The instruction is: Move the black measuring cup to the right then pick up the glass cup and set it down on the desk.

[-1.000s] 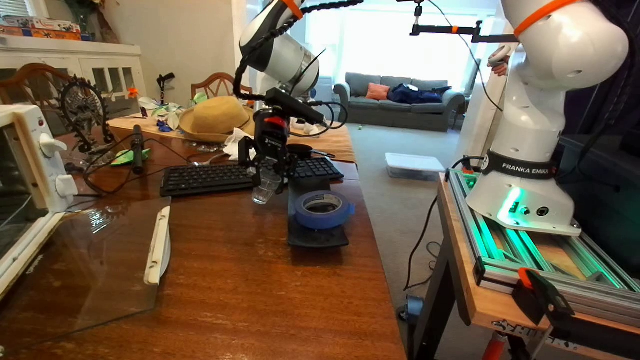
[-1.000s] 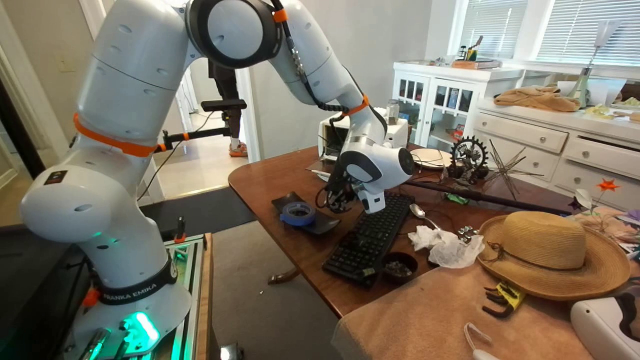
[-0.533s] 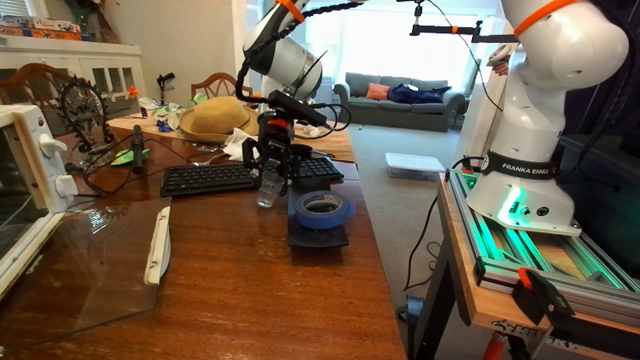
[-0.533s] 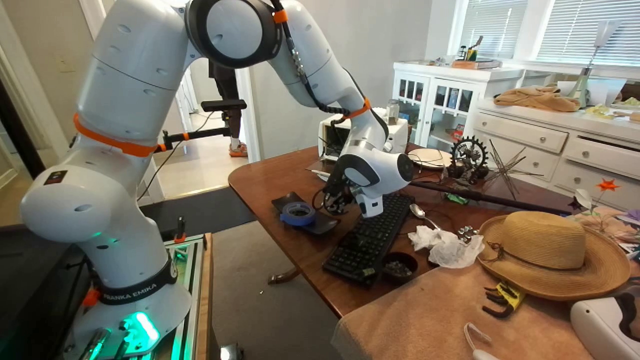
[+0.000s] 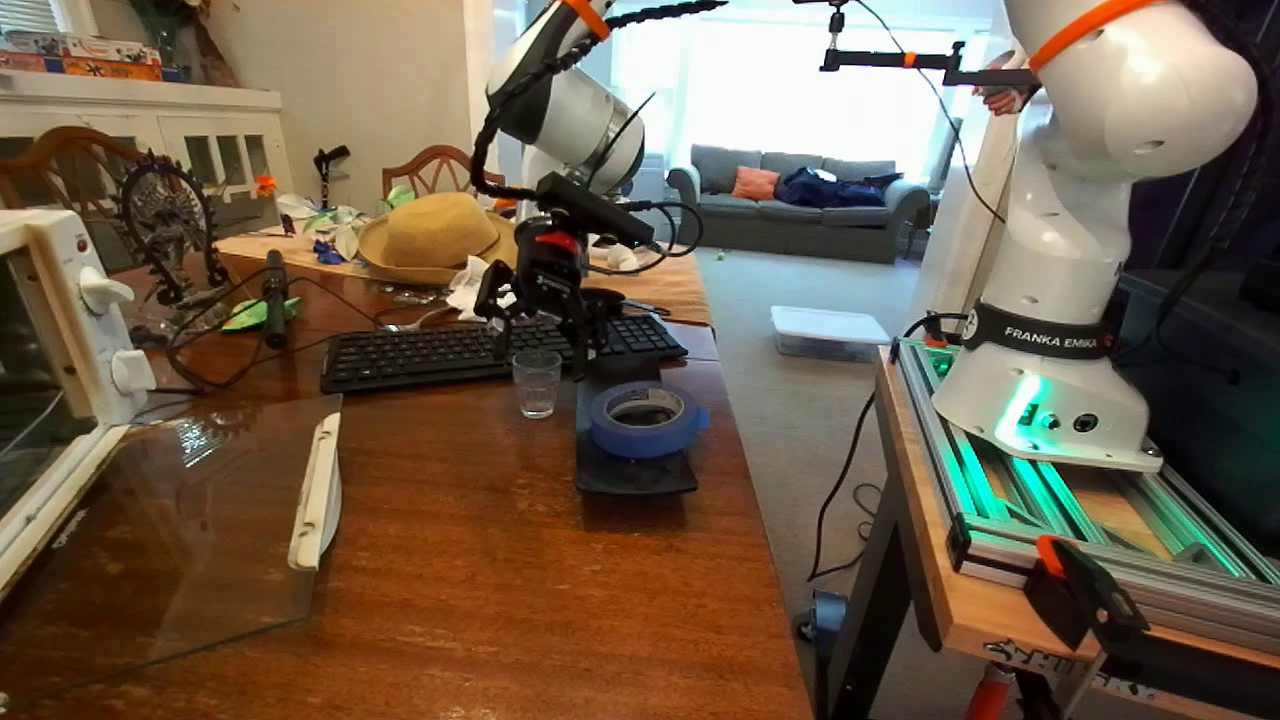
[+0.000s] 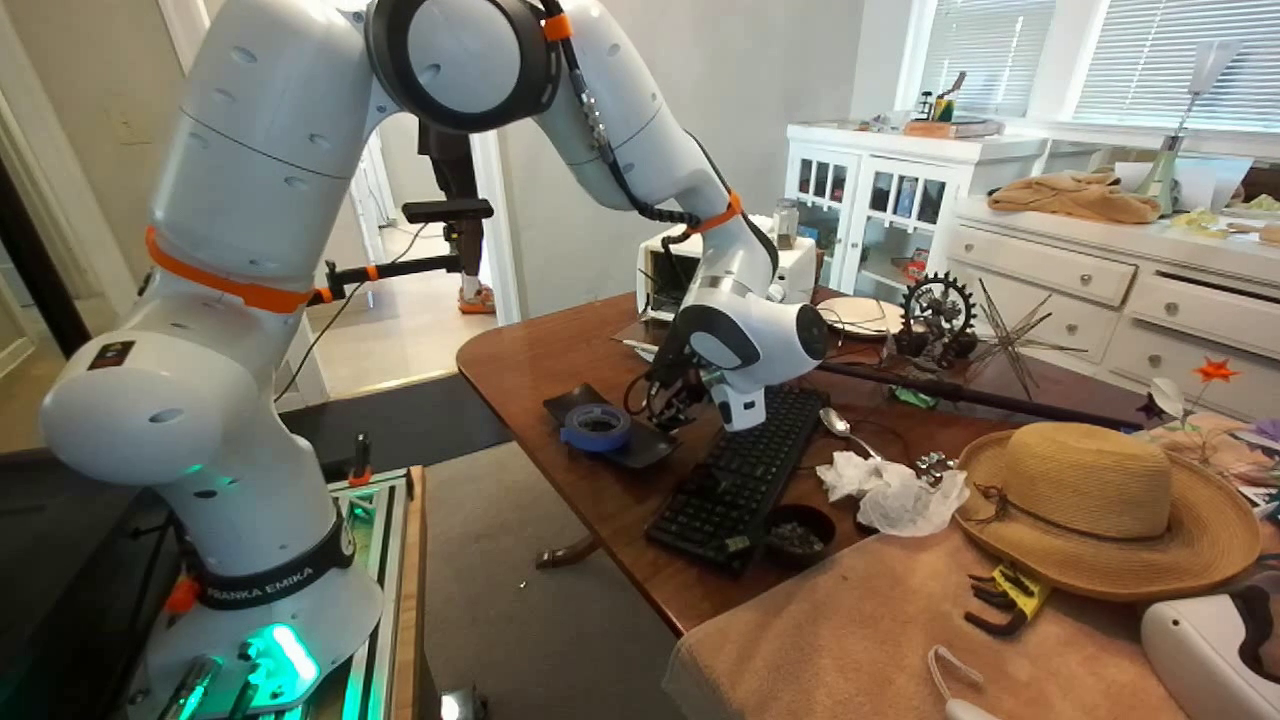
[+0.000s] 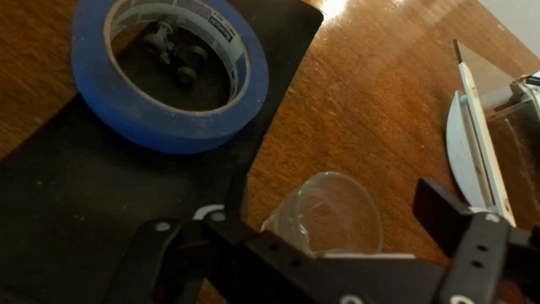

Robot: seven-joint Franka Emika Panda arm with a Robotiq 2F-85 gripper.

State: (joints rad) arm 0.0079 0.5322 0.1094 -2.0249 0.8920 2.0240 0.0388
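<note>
The clear glass cup (image 5: 537, 388) stands upright on the glossy brown desk (image 5: 480, 580), between the keyboard and a black tray. In the wrist view the glass cup (image 7: 337, 211) sits between my spread fingers, with gaps beside it. My gripper (image 5: 540, 358) is open just above and around its rim. The gripper (image 6: 668, 412) hides the glass in an exterior view. I cannot make out a black measuring cup for certain. A blue tape roll (image 5: 645, 420) lies on the black tray (image 5: 635, 480); both also show in the wrist view, the tape roll (image 7: 168, 126) and the tray (image 7: 126, 181).
A black keyboard (image 5: 415, 360) lies behind the glass. A small dark bowl (image 6: 798, 535) stands at the keyboard's end. The glass door (image 5: 200, 520) of the white oven (image 5: 60, 320) is folded down open. A straw hat (image 6: 1090, 480) and white tissue (image 6: 890, 490) are farther off.
The glass was held tilted in the gripper, then came down and turned nearly upright. Now the fingers have opened and the glass stands on the desk.
</note>
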